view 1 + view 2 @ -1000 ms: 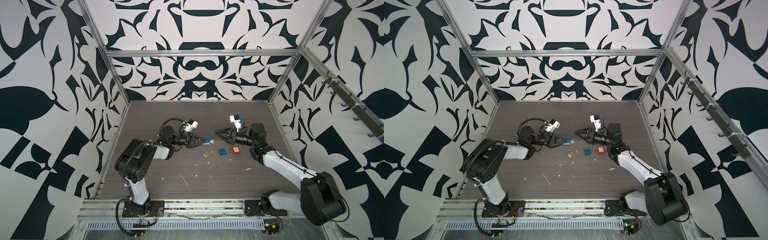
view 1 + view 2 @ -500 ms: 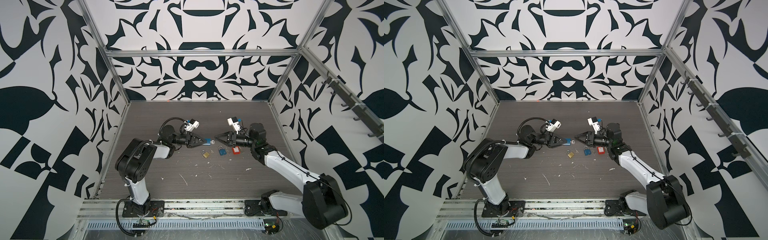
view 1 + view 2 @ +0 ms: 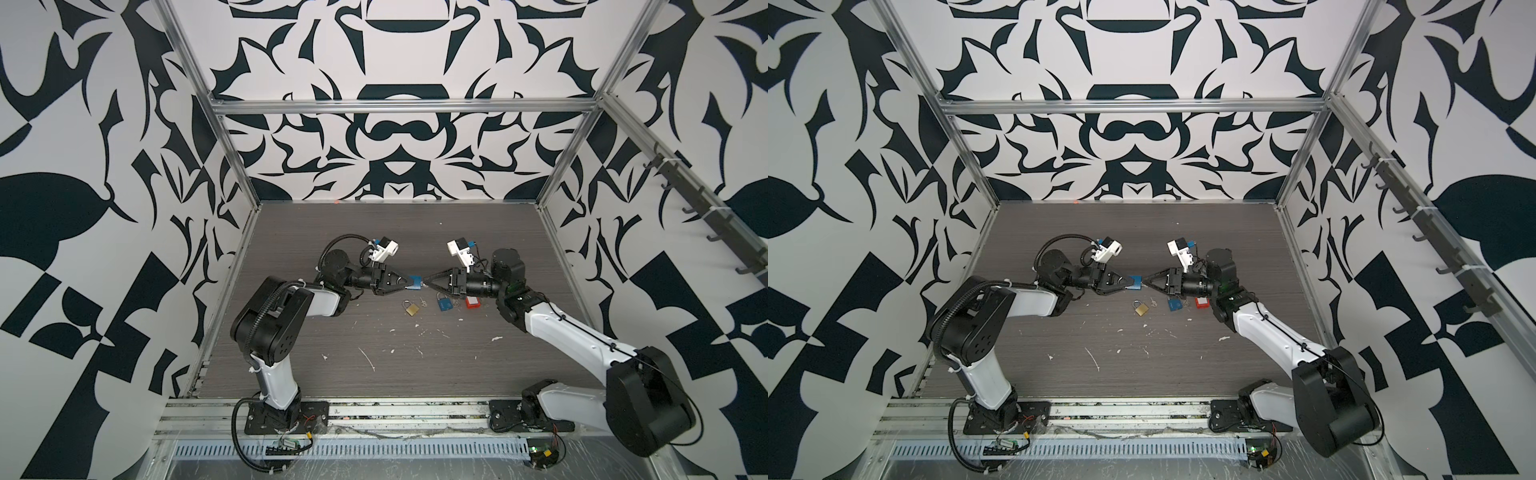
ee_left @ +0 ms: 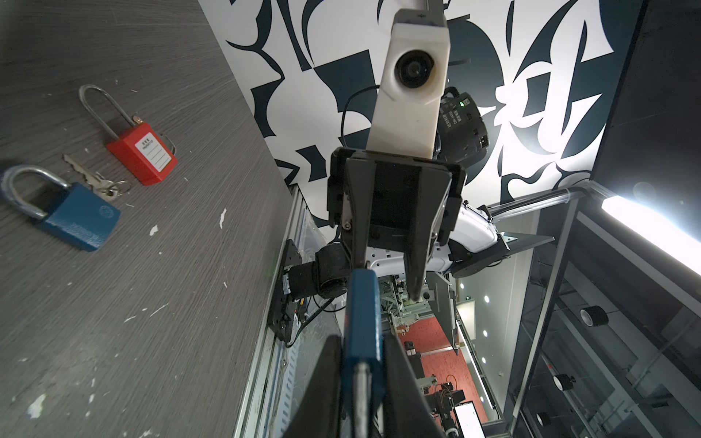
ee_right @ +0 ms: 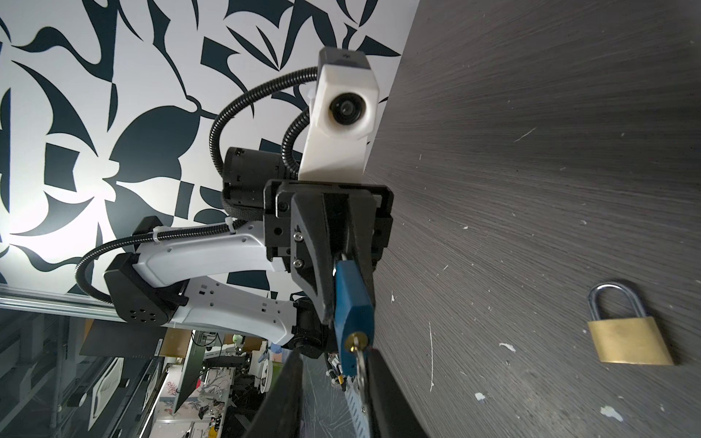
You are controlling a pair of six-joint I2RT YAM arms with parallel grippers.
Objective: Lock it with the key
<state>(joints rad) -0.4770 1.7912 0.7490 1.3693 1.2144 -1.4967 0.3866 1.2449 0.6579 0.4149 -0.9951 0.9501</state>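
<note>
Clamping the padlock point(image 5: 352, 299) above the worktop point(image 3: 374, 232), the left claw point(image 3: 406, 282) should brace it while the half-open right claw point(image 3: 425, 284), straddling the inserted key point(image 5: 358, 350), pinches squarely before turning.

I cannot read any words here. The red padlock point(image 4: 141, 159) has a white label point(image 4: 152, 150) with tiny print, and the blue padlock on the table point(image 4: 77, 220) has a round stamp point(image 4: 107, 212). Both are too small to read.

bright, even top views; warped wrist-view edges, hot glare off a ceiling lamp point(image 4: 652, 231)
</note>
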